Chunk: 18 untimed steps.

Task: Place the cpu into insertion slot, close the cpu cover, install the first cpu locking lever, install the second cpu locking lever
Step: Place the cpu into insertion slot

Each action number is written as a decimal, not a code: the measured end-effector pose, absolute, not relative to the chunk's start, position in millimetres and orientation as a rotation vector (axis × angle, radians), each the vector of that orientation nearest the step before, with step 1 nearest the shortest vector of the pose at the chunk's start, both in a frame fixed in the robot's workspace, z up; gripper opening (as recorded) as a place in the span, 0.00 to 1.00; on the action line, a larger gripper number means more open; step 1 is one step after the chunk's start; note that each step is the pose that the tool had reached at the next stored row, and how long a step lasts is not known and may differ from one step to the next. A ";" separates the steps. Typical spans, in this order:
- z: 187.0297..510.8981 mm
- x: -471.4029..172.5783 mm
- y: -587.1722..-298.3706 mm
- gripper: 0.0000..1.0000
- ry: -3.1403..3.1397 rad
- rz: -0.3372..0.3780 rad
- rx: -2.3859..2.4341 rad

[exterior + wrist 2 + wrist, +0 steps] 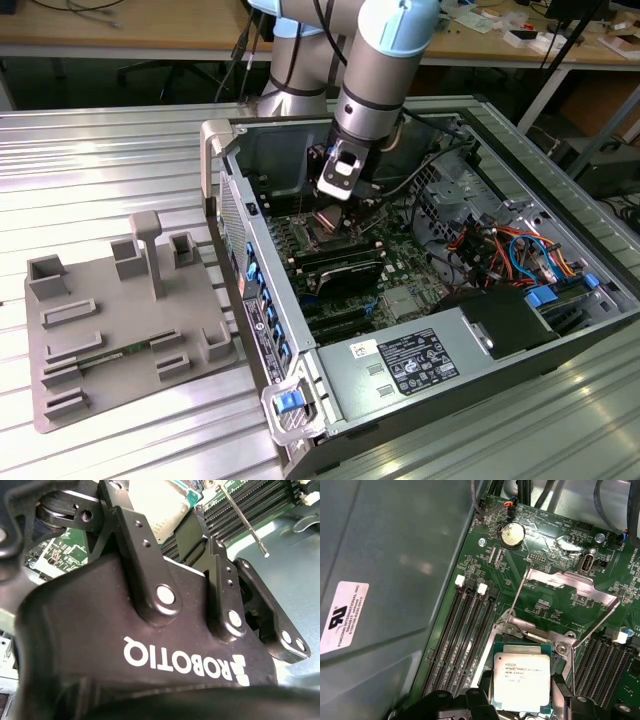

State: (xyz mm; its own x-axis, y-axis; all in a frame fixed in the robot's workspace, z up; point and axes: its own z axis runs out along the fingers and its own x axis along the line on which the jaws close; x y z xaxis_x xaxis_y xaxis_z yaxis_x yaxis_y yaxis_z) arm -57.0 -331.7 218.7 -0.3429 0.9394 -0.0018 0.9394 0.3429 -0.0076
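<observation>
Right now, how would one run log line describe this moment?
pincer: at cpu | cpu: at insertion slot | cpu cover: open | levers: raised

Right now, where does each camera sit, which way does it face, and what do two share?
Exterior view: off the arm, above the open dark computer case, looking down into it; the grey-and-blue arm and black claw reach inside.
First wrist view: on the arm, facing down at the green circuit board and square silver-topped cpu; claw parts show.
Second wrist view: behind the claw's body, facing along it toward the board.
Shared: both wrist views show the cpu and long black memory slots.
</observation>
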 end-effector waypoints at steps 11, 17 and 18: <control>217.5 -57.2 -330.1 0.55 -2.534 0.011 -1.852; 217.4 -57.2 -330.0 0.55 -2.524 0.011 -1.865; 217.4 -57.2 -330.0 0.55 -2.521 0.011 -1.869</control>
State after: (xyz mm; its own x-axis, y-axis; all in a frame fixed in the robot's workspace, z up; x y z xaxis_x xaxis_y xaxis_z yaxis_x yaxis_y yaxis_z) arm -57.2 -330.0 217.4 -0.2904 0.9569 -0.0017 0.9569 0.2904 -0.0074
